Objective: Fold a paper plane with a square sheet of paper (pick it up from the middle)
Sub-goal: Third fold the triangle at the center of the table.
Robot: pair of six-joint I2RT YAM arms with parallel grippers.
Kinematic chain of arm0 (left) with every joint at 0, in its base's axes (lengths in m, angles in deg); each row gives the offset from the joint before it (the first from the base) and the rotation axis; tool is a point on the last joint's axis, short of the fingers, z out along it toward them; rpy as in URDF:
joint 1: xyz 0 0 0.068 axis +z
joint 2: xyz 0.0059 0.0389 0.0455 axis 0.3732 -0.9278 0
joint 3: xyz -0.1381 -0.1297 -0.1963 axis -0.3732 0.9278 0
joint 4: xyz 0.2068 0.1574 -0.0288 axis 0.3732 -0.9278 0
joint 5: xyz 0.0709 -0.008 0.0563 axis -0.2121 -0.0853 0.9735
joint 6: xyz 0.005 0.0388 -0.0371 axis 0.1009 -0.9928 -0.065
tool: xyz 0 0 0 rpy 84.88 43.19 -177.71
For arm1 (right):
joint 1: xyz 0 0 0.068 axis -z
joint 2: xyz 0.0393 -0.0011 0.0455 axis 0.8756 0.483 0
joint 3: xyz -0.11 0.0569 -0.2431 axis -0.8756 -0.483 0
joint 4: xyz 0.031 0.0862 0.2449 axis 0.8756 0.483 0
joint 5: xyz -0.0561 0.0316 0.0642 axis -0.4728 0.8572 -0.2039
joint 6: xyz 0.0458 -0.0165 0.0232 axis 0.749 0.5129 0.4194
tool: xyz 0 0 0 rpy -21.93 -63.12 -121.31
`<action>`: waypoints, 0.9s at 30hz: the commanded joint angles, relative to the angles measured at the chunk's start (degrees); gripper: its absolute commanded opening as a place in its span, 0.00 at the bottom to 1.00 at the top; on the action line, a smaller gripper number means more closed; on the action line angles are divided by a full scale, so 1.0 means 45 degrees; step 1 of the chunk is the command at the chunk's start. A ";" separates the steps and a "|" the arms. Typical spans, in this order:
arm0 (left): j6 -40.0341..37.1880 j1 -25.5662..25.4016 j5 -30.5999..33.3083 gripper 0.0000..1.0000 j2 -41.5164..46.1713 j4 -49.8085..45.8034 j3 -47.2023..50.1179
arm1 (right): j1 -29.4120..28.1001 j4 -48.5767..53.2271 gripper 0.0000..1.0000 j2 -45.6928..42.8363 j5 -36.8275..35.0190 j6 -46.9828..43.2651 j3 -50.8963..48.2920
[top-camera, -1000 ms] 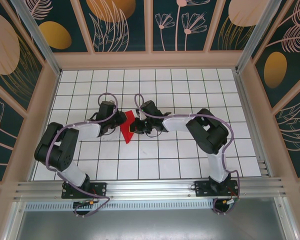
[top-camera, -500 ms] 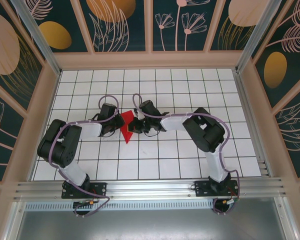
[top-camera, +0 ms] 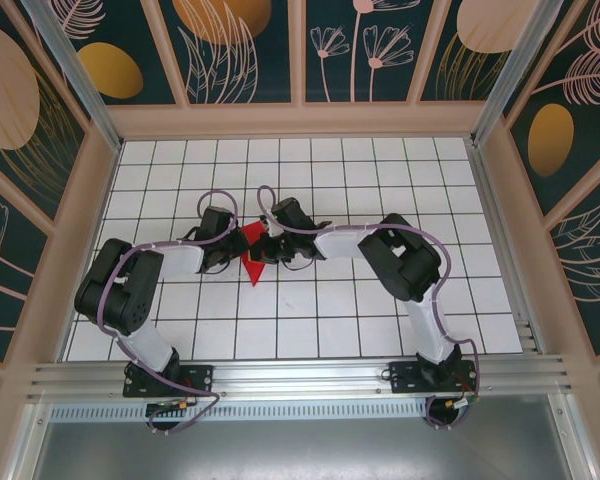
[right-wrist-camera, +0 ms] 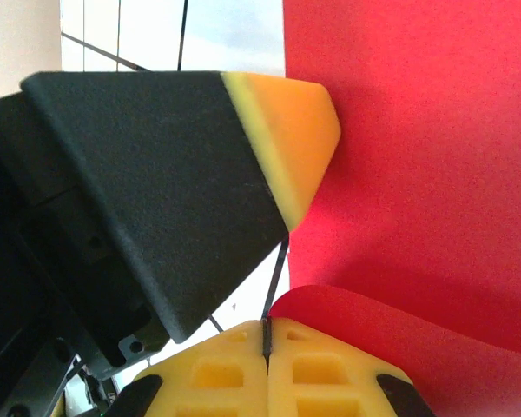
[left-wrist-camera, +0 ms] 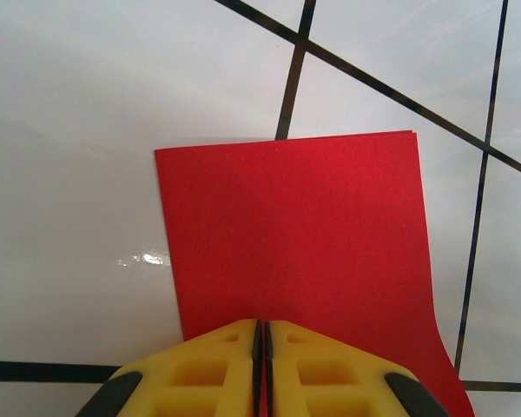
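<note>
The white gridded table [top-camera: 380, 330] carries both arms, which reach inward and meet a little left of centre. The left arm [top-camera: 130, 290] bends in from the left side and the right arm [top-camera: 410, 265] from the right. Between their wrists lies the red sheet of paper [top-camera: 253, 268], near the middle of the table, with a pointed end toward the arm bases. In the left wrist view the sheet [left-wrist-camera: 295, 234] is a flat rectangle with two layers visible at its far right corner (a fold, by the look of it). The left gripper [left-wrist-camera: 261, 326] has its yellow pads pressed together on the sheet's near edge. The right gripper [right-wrist-camera: 267, 323] is likewise closed to a thin seam and pinches a curled flap of the red sheet [right-wrist-camera: 417, 174]. One orange-tipped finger [right-wrist-camera: 286, 139] of the left gripper is just beside it, touching the paper.
</note>
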State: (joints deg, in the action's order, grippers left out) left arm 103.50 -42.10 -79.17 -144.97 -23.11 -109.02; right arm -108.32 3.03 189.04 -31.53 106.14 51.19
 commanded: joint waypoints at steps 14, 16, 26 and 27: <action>-0.0232 0.0071 -0.0029 0.12 0.0030 -0.0327 -0.0216 | -0.0214 0.1139 0.06 0.0476 -0.0430 -0.1098 0.0741; -0.0234 0.0071 -0.0029 0.12 0.0042 -0.0342 -0.0216 | -0.0204 0.1134 0.06 0.0488 -0.0404 -0.1099 0.0763; -0.0248 0.0071 -0.0063 0.12 0.0098 -0.0363 -0.0221 | -0.0213 0.1036 0.06 0.0737 -0.0363 -0.1040 0.0930; -0.0253 0.0071 -0.0063 0.12 0.0102 -0.0380 -0.0216 | -0.0209 0.1013 0.06 0.0742 -0.0357 -0.1040 0.0939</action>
State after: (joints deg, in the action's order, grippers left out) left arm 103.48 -42.10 -79.21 -144.97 -23.24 -109.06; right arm -108.87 7.25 190.98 -32.65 102.38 53.68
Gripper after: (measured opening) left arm 0.122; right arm 0.064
